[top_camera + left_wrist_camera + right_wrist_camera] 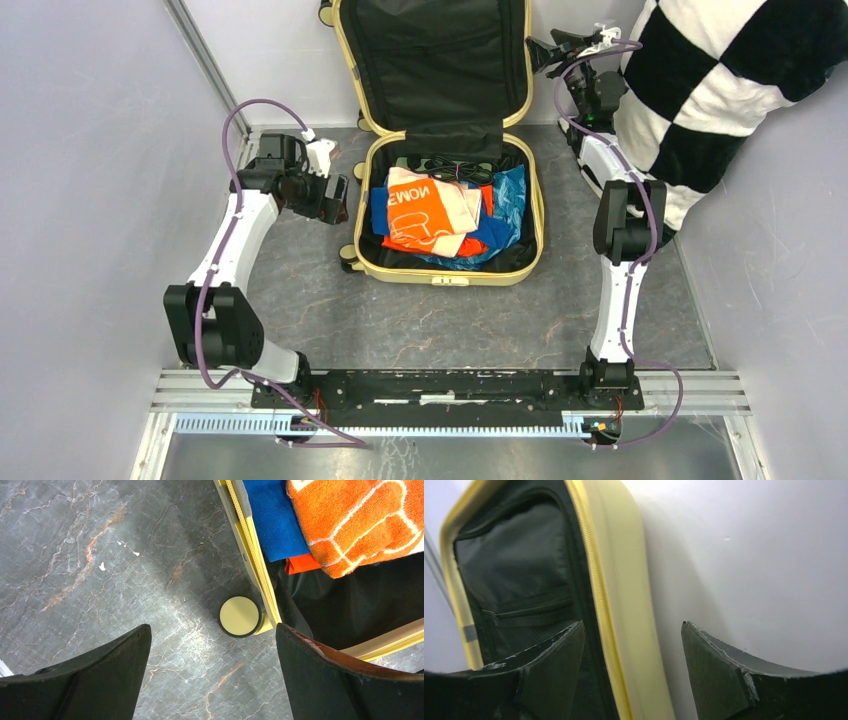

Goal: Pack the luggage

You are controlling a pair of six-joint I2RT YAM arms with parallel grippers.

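Yellow lid (619,555) edge lines up in the gap of the open right tool (631,625), not yet gripped. The luggage (440,278) base lies just right of the open left tool (213,627). A shallow pinch could let the lid slip and slam, and the heaped clothes (430,215) may foul the zip.

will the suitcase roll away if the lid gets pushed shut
Probably not: the suitcase lies flat with its caster wheel sticking out sideways, so it would likely slide, not roll. The hard-shell lid should swing stiffly as one piece.
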